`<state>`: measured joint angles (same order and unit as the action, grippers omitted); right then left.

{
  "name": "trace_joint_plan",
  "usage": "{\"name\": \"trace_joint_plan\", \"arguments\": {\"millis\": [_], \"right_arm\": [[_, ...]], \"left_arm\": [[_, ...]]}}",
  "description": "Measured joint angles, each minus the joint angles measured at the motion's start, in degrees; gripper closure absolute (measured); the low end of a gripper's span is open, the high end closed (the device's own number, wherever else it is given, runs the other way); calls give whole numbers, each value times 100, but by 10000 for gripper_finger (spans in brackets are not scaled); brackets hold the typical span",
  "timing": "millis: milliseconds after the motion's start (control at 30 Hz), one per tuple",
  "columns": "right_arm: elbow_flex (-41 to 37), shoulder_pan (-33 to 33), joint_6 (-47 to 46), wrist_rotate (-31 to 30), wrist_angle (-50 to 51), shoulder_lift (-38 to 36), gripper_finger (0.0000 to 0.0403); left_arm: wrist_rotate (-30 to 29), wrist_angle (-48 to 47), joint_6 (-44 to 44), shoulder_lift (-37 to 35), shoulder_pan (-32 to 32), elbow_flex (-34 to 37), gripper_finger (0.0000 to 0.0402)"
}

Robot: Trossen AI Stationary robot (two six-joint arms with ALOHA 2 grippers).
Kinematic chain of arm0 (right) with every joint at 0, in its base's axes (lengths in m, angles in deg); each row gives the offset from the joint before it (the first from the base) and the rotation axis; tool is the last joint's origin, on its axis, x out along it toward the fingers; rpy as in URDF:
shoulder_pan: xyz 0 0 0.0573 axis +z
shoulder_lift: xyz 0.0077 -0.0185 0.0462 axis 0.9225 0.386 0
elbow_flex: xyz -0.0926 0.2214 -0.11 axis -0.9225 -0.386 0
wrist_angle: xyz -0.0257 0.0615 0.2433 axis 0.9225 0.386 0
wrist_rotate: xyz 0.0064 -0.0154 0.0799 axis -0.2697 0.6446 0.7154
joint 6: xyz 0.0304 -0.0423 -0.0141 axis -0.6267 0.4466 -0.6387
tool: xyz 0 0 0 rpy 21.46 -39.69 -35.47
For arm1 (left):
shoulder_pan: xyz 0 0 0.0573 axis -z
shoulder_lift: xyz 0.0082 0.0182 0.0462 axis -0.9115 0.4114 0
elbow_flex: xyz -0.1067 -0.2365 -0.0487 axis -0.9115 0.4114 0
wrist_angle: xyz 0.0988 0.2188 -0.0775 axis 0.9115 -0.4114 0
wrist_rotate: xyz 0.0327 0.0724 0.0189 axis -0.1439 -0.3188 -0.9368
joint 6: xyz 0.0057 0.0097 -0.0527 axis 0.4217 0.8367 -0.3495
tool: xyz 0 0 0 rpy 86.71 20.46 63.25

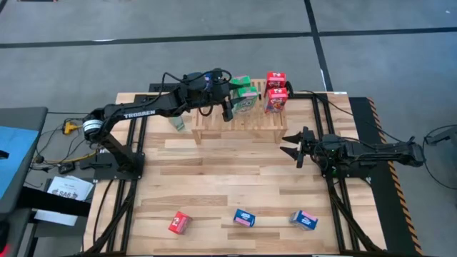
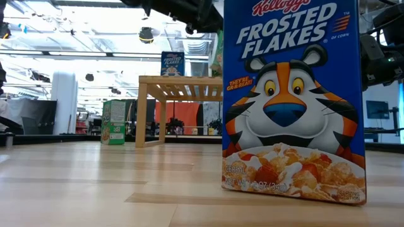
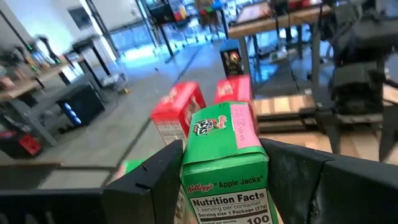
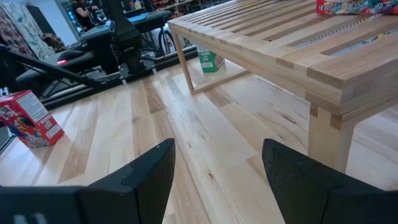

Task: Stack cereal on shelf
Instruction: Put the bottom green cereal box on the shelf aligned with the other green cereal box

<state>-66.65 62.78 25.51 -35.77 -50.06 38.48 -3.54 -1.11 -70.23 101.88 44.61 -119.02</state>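
My left gripper (image 1: 228, 108) is over the left half of the wooden rack (image 1: 239, 127), shut on a green cereal box (image 3: 224, 155). A second green box (image 1: 241, 84) is close beside it on the rack. Two red boxes (image 1: 276, 91) stand on the rack's right end. In the low view a blue box (image 2: 172, 63) stands on the rack top (image 2: 180, 82). Another green box (image 1: 176, 123) stands on the table left of the rack. My right gripper (image 1: 291, 145) is open and empty over the table, right of the rack. My left gripper pinches the green box between its two fingers (image 3: 155, 180), one on each side wall (image 3: 188, 171) of the box. The nutrition panel faces the wrist and the box's top end points up. Whether the box rests on the rack I cannot tell.
Near the table's front edge lie a red box (image 1: 179, 223) and two blue boxes (image 1: 244, 218) (image 1: 304, 220); one blue box fills the low view (image 2: 293, 101). Bare planks lie between the rack and these boxes.
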Motion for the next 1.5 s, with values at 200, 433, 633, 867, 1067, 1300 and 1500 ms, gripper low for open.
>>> {"name": "trace_joint_plan", "arguments": {"millis": [200,433,633,867,1067,1300,1500], "right_arm": [[0,0,2,2,2,0,137],[-2,-2,2,4,2,0,137],[-2,-2,0,7,4,-1,137],[-1,-1,1,7,4,0,137],[-2,-2,0,5,7,0,137],[0,-2,2,4,7,-2,137],[-2,-1,1,4,9,-1,137]], "left_arm": [[99,198,44,175,-80,8,215],[-37,153,137,165,-118,3,214],[8,-4,-5,276,-169,9,213],[65,215,-56,463,-161,1,213],[96,216,-116,534,-185,-3,213],[54,132,-150,532,-185,-5,213],[49,57,-161,532,-178,-5,213]]}}
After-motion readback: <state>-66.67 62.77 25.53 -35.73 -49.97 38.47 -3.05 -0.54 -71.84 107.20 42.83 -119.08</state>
